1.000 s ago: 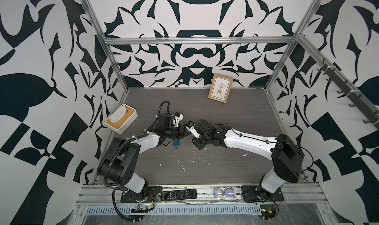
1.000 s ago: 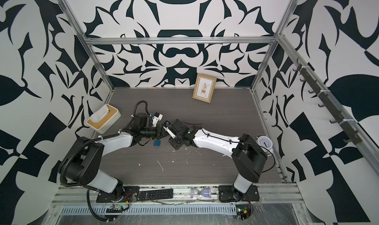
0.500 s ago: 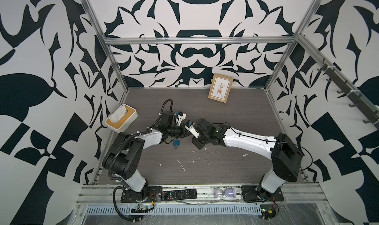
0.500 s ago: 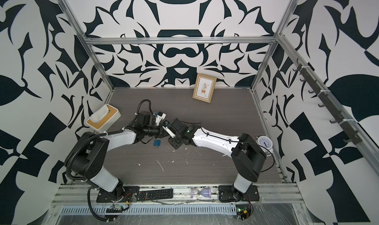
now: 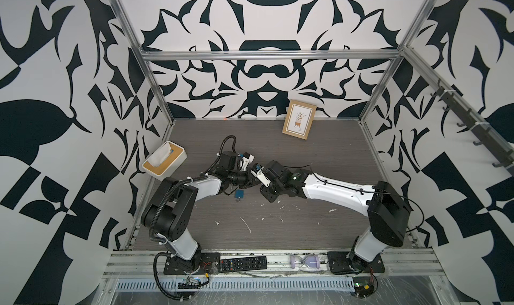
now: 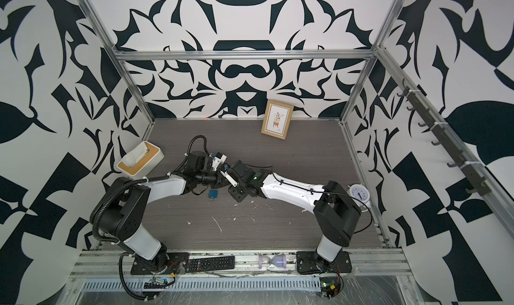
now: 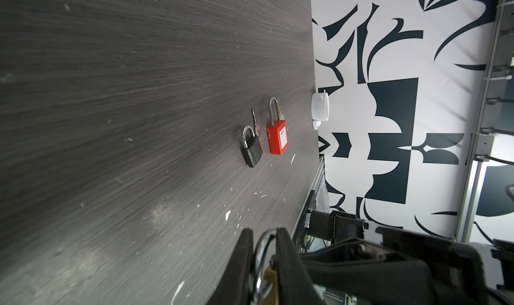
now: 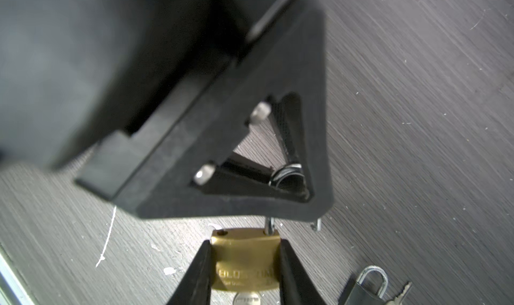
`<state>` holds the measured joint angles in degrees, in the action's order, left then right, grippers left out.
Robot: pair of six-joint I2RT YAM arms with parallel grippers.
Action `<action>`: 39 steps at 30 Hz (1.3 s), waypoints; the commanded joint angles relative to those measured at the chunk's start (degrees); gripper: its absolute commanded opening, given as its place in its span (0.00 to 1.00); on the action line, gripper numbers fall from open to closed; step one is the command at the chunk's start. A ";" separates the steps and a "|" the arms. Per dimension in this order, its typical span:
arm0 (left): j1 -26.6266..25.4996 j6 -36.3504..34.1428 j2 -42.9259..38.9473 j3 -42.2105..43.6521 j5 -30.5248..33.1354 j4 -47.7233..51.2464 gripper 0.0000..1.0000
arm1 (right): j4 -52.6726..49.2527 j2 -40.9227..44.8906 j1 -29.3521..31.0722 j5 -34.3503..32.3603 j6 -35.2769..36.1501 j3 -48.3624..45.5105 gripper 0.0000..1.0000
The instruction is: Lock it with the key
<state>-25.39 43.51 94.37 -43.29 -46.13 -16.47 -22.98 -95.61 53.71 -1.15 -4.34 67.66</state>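
Brass padlock [image 8: 244, 259] sits at bottom centre of the right wrist view, its body clamped between the fingers of the right claw [image 8: 244, 243]. Left claw [image 7: 264, 232], nearly closed, pinches its shackle [image 7: 260, 250] over the counter [image 7: 139, 95].

Left claw [image 7: 264, 238] clamps brass padlock [image 7: 271, 280] by shackle [image 7: 258, 259]. Black padlock [image 7: 251, 150] and red padlock [image 7: 278, 139] lie side by side on bench [image 7: 111, 95].

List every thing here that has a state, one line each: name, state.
brass padlock, shackle open, one leg out
right gripper, shut on the brass padlock's body
left gripper, closed on its shackle
black padlock, lying flat, shackle looks shut
red padlock, lying flat, shackle looks shut
hourglass, lying on its side
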 commanded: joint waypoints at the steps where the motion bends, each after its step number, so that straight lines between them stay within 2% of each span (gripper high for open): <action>1: -0.63 -0.39 1.25 -1.48 -1.60 -0.18 0.15 | 1.62 0.82 0.15 -1.28 0.47 1.73 0.26; 5: -0.71 -0.26 1.52 -1.80 -1.69 -0.06 0.00 | 1.97 1.08 0.08 -1.75 0.51 1.34 0.26; 7: -0.76 -0.31 1.70 -2.04 -1.73 -0.06 0.00 | 2.16 1.05 0.10 -3.02 0.27 1.16 0.27; 10: -0.76 -0.18 1.53 -2.53 -1.38 -0.05 0.00 | 2.19 1.32 -0.61 -4.30 -1.58 1.42 0.40; 13: -0.80 -0.34 0.51 -3.76 -0.18 1.77 0.00 | 2.73 4.01 -3.25 -2.66 -5.90 0.80 0.63; 16: -0.80 -0.48 -1.07 -5.39 0.42 3.86 0.00 | 6.15 10.04 -7.45 1.77 -13.04 -2.72 0.73; 19: -0.80 -0.86 -2.87 -7.02 1.39 5.87 0.00 | 9.82 16.01 -13.94 8.13 -24.53 -7.11 0.72; 23: -0.80 0.97 -5.80 -7.51 3.22 5.01 0.00 | 14.00 19.50 -22.32 20.12 -40.81 -12.72 0.62; 26: -0.63 3.22 -7.84 -6.73 5.58 2.30 0.00 | 22.46 20.89 -24.96 27.68 -52.90 -18.27 0.60; 32: -0.18 9.39 -9.23 -3.80 9.96 -7.91 0.00 | 49.10 20.91 -24.87 32.80 -74.73 -28.76 0.60; 39: 0.07 15.64 -7.35 -1.55 11.88 -19.32 0.00 | 60.74 21.34 -23.42 32.19 -84.21 -32.15 0.64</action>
<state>-25.58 55.18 86.26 -45.63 -35.70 -27.55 25.50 -75.46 29.56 29.78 -80.60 35.88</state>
